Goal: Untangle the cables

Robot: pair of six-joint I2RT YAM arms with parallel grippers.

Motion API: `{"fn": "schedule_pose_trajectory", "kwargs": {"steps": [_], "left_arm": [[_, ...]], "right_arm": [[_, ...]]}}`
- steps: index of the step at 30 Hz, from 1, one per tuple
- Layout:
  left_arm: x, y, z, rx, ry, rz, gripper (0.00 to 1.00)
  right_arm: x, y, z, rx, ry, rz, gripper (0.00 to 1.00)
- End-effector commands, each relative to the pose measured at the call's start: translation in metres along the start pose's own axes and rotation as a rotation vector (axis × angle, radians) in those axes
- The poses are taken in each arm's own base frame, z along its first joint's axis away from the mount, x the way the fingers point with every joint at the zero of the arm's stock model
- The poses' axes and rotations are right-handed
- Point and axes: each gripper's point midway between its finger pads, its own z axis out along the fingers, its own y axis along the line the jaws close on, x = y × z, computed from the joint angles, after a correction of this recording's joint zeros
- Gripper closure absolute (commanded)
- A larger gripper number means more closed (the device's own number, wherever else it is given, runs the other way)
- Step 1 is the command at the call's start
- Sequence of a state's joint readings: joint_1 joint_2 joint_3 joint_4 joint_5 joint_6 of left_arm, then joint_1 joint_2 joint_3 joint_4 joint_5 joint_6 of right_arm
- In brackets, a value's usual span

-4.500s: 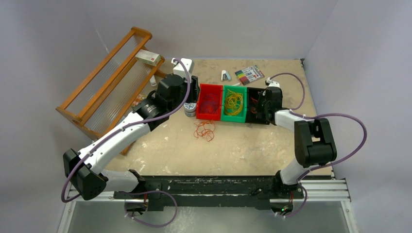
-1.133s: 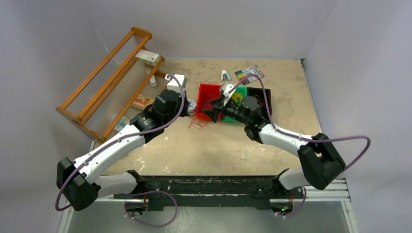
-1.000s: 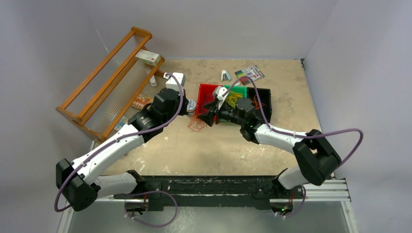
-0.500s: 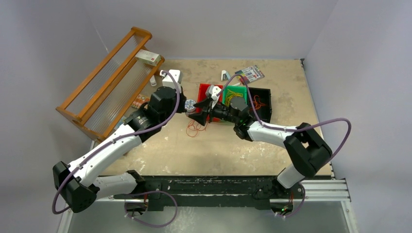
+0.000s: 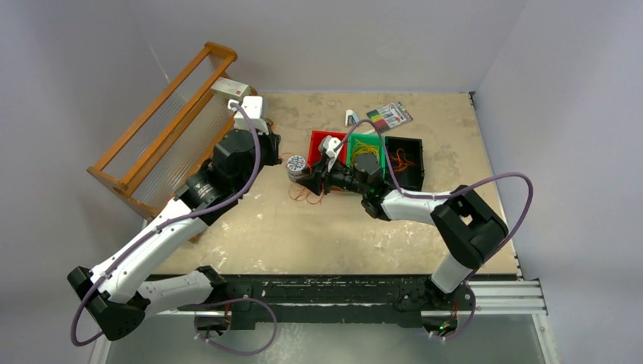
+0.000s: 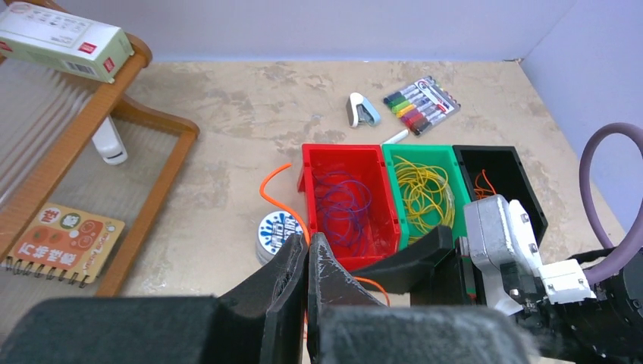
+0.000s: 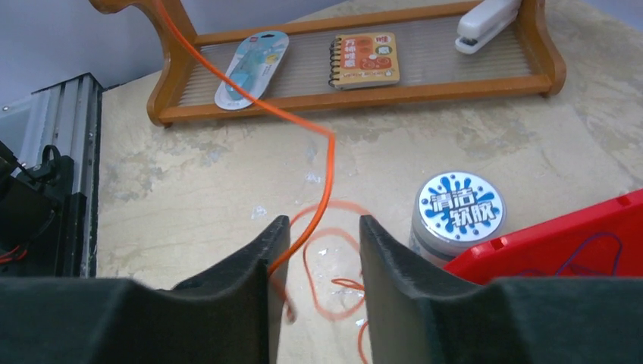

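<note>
On the table (image 5: 425,227), the wooden rack (image 5: 163,129) stood far left. The red bin (image 6: 341,149), green bin (image 6: 418,152) and black bin (image 6: 489,152) sat in a row, holding purple, yellow and orange strands (image 6: 428,193). Your right gripper (image 7: 324,227) was held in the air beside the red bin, fingers spread, an orange cable (image 7: 330,167) running between them. Your left gripper (image 6: 307,246) was pressed together, pinching that same cable higher up. A tangled pile of orange cables (image 5: 307,193) lay near the round tin (image 5: 296,164).
</note>
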State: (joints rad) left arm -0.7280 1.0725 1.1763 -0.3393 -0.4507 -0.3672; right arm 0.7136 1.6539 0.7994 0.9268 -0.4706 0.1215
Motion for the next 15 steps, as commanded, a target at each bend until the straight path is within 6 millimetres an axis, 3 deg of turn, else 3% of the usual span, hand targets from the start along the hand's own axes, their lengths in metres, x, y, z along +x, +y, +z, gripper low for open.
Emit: {"fn": "schedule_pose_trajectory", "kwargs": {"steps": [1, 5, 7, 15], "left_arm": [[-0.033, 0.004, -0.011, -0.022, -0.09, -0.007, 1.0], [-0.03, 0.01, -0.011, -0.047, -0.084, -0.002, 1.0], [-0.027, 0.014, -0.011, -0.067, -0.082, 0.0, 1.0], [-0.005, 0.027, -0.004, -0.139, -0.048, -0.005, 1.0]], "right_arm": [[-0.017, 0.002, -0.001, 0.014, -0.061, -0.008, 0.65], [-0.025, 0.003, -0.003, 0.02, -0.081, -0.004, 0.92], [-0.036, 0.005, -0.006, 0.023, -0.099, -0.007, 1.0], [-0.09, 0.017, -0.026, 0.043, -0.141, -0.028, 1.0]]}}
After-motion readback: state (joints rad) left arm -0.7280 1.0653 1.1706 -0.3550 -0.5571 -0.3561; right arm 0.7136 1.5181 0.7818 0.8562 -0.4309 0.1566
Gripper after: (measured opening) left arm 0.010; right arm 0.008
